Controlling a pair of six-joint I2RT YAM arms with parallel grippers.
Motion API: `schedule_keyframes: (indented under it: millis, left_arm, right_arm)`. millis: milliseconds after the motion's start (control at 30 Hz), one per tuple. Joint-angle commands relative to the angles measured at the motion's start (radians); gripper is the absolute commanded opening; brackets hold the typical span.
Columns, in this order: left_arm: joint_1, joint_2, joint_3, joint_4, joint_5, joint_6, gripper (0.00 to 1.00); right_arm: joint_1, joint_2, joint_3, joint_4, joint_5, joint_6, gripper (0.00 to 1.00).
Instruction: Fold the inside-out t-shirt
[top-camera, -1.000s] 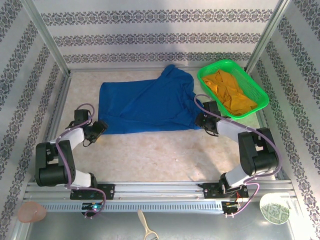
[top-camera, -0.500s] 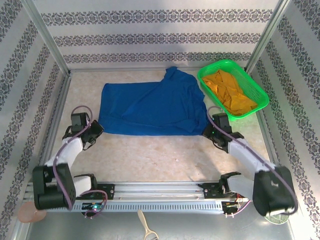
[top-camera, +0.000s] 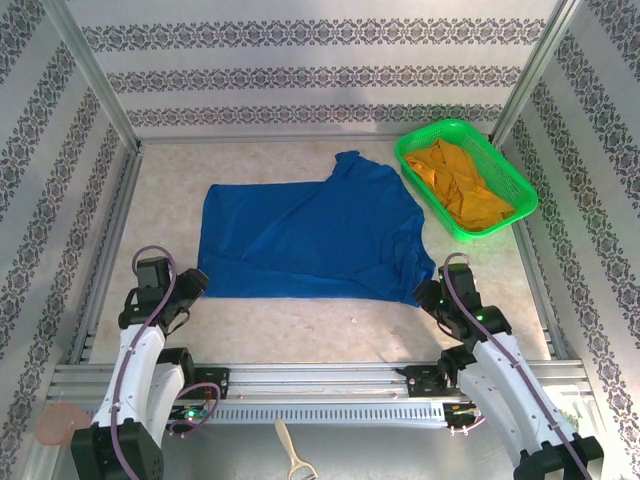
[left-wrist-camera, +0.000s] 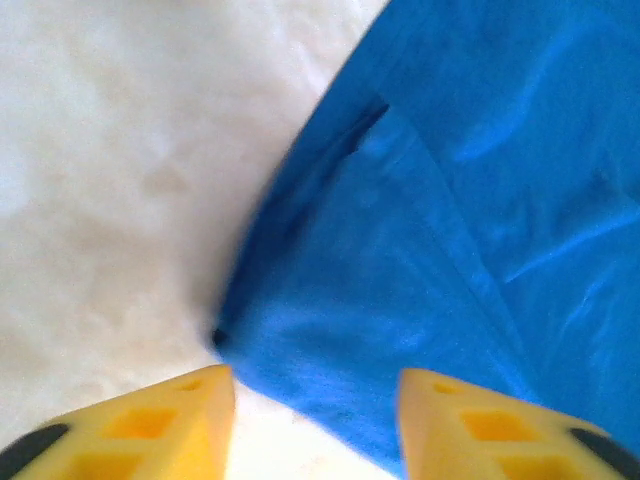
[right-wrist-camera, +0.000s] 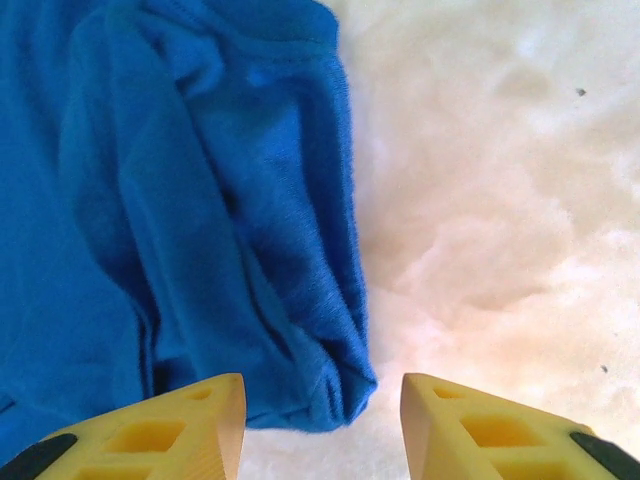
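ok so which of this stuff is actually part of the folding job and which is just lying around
Part of the job:
- blue t-shirt, laid out between the arms
- left hand and right hand, both open at its near corners

Just lying about:
- green basket
- orange garment inside it
- pinkish object and pale utensil in front of the arm bases

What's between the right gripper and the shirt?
Nothing. In the right wrist view the shirt has its bunched corner lying between the fingertips of the open right gripper, on bare table.
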Motion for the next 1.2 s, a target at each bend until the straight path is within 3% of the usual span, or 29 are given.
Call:
schedule_keyframes:
  millis: [0, 67, 267, 467, 867, 967, 1100, 1167]
  left_arm:
    - [-0.002, 0.019, 0.044, -0.058, -0.039, 0.011, 0.63]
    - [-0.002, 0.037, 0.078, -0.06, -0.05, 0.028, 0.7]
    - [-0.002, 0.093, 0.179, -0.06, -0.064, 0.088, 0.77]
    - [-0.002, 0.145, 0.195, -0.016, -0.041, 0.09, 0.78]
    - [-0.002, 0.188, 0.186, 0.05, -0.021, 0.073, 0.78]
    - [-0.002, 0.194, 0.185, 0.065, -0.017, 0.067, 0.78]
    - [-0.002, 0.208, 0.186, 0.084, -0.008, 0.061, 0.79]
    - [-0.002, 0.214, 0.191, 0.091, -0.003, 0.06, 0.79]
  right_arm:
    - [0.043, 0.034, 0.062, -0.033, -0.033, -0.012, 0.45]
    - [0.092, 0.065, 0.077, -0.01, -0.027, -0.005, 0.44]
    - [0.203, 0.156, 0.08, 0.113, -0.013, 0.059, 0.4]
    - [0.26, 0.25, 0.075, 0.213, -0.004, 0.096, 0.38]
    - [0.283, 0.439, 0.081, 0.366, -0.005, 0.123, 0.38]
    - [0.285, 0.482, 0.091, 0.39, -0.007, 0.122, 0.29]
    - [0.284, 0.517, 0.121, 0.417, -0.003, 0.113, 0.0]
    - [0.282, 0.532, 0.153, 0.417, -0.004, 0.1, 0.0]
